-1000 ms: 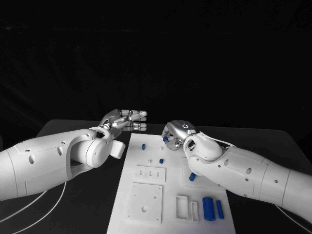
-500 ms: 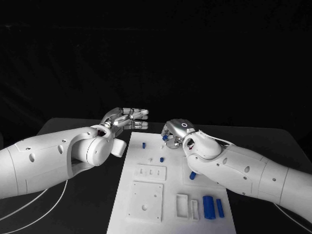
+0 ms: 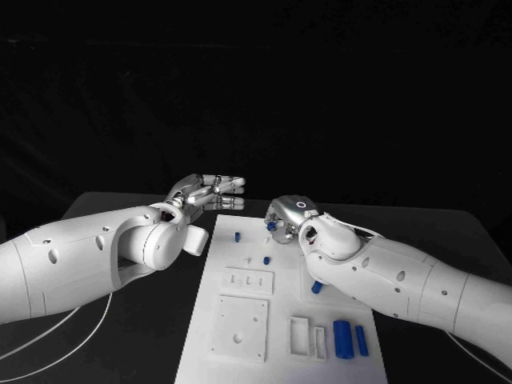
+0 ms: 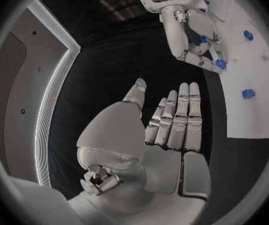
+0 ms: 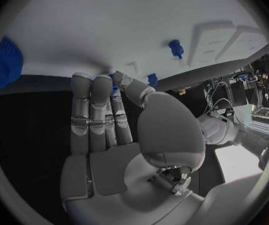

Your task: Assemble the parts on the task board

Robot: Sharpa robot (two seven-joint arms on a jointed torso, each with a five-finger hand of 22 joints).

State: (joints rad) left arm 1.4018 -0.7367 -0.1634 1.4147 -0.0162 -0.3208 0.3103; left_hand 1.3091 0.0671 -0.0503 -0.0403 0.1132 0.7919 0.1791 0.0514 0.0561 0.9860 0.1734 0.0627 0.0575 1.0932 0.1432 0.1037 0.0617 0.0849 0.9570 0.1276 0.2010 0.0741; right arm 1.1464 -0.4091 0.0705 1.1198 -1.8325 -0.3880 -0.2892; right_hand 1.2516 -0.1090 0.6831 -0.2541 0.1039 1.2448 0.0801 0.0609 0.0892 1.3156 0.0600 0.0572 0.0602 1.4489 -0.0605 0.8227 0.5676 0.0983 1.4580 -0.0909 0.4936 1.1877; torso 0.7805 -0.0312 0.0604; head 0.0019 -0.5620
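We see the task board [image 3: 282, 320], a long white plate running down the middle of the black table [image 3: 130, 208]. Small blue parts sit on it: one peg [image 3: 237, 237] near the far end, another [image 3: 266, 261] further in, and two blue bars [image 3: 350, 340] lying side by side at the near right corner. The right hand [image 3: 286, 219] hangs over the far right edge of the board, fingers curled down around a blue part [image 4: 220, 63]; we cannot tell if it is truly gripped or only touched. The left hand [image 3: 214, 193] hovers just off the board's far left corner, fingers straight and together, holding nothing. We judge the step to be picking up or seating that far part. Next, the right hand needs to open and leave the blue part on the board.
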